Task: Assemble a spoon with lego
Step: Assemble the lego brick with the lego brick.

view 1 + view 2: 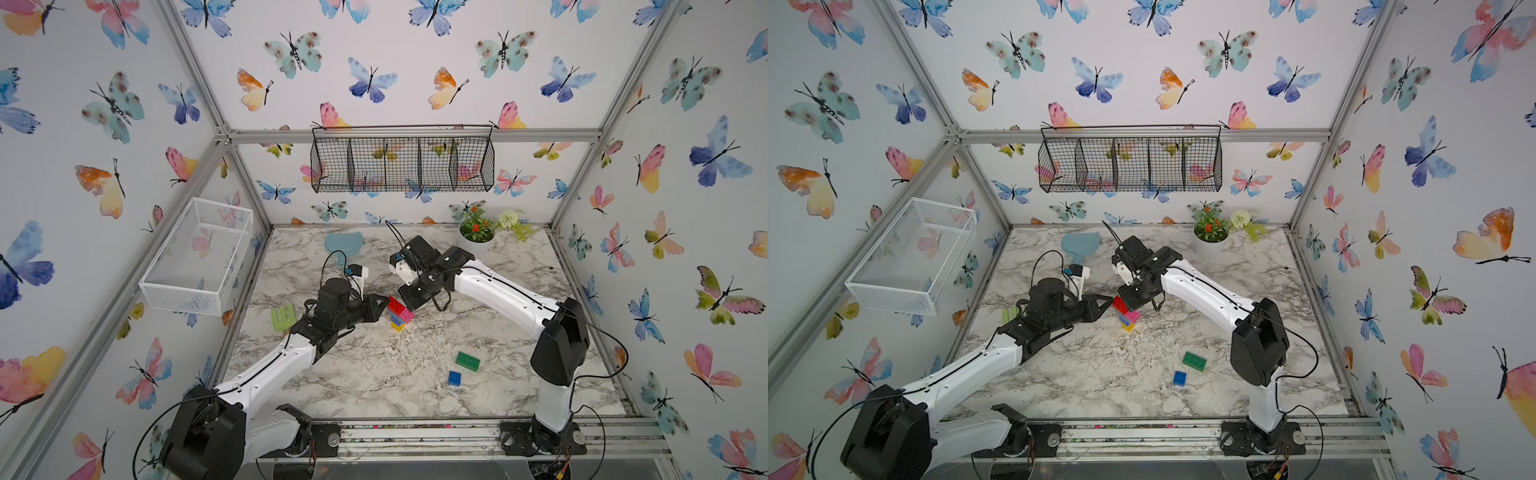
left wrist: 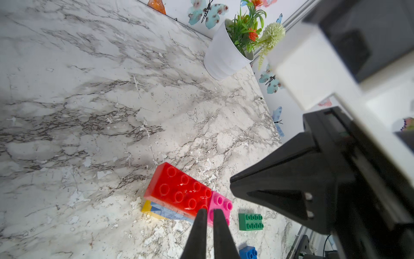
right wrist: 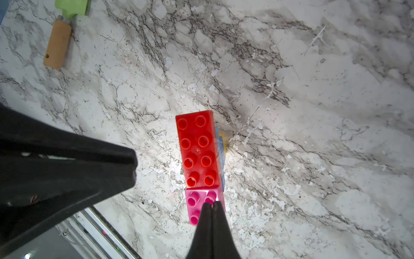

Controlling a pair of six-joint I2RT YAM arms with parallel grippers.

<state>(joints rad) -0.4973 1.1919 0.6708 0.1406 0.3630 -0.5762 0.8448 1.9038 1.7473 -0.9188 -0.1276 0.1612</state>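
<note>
R gripper (image 3: 211, 203) shut at spoon (image 3: 197, 148): red+pink over blue/yellow.

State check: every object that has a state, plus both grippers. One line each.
Joined multicolour brick stack, red and pink on top: partly built.
Loose long green brick: unattached, studs up.
Loose short blue brick: unattached, studs up.
Left gripper: shut, empty, tips over the stack.
Right gripper: shut, empty, tips over the stack.
Black wire wall basket: empty.
White mesh basket: empty.
White potted plant: upright.
</note>
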